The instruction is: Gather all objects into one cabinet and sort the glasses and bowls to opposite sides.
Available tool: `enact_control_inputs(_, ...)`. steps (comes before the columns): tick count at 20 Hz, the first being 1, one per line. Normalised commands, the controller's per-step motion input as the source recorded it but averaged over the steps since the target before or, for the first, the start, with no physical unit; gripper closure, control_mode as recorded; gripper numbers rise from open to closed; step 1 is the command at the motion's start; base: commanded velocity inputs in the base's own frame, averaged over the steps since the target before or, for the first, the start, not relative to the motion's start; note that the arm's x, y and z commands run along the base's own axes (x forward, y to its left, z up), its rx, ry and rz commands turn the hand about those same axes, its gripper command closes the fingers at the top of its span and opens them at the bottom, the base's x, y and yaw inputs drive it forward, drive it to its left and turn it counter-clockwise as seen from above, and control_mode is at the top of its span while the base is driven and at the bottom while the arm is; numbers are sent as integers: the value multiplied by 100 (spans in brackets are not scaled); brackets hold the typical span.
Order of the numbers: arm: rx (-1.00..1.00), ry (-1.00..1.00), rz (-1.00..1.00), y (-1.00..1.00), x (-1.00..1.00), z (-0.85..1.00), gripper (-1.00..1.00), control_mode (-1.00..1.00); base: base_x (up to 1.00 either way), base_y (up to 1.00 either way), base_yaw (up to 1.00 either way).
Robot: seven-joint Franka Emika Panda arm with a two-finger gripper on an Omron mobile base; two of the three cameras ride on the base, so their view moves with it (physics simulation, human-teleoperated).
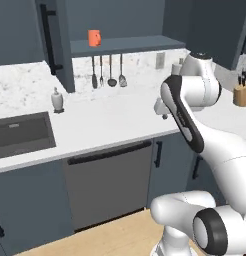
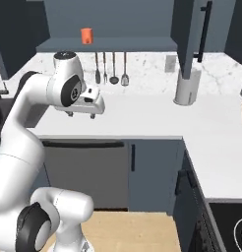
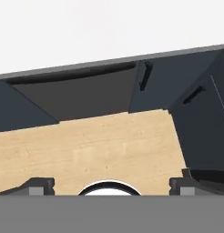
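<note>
While the gripper (image 2: 79,115) hangs over the counter (image 1: 110,122) with jaws spread wide and nothing between them, you have a long reach ahead. Near: dishwasher front, counter edge. Far: the orange mug (image 1: 94,37) sits on the open cabinet's shelf (image 1: 125,47), above the hanging utensils (image 1: 109,72). Risk, as I judge it: lifting too steeply could clip the shelf lip or knock the mug over.

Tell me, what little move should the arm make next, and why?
Probably lift the gripper toward the orange mug on the open cabinet's shelf. The gripper hangs open and empty above the white counter, pointing downward, well below the mug, so it must rise and turn before it can grasp anything.
</note>
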Motion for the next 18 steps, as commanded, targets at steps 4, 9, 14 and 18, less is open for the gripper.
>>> enact_control_inputs(4,0,0,0,0,0,0,-100,100,74,-19,28)
enact_control_inputs(9,0,0,0,0,0,0,-100,100,88,-4,19)
enact_control_inputs(14,0,0,0,0,0,0,-100,100,54,-15,4)
enact_control_inputs(18,0,0,0,0,0,0,-100,100,24,-14,8)
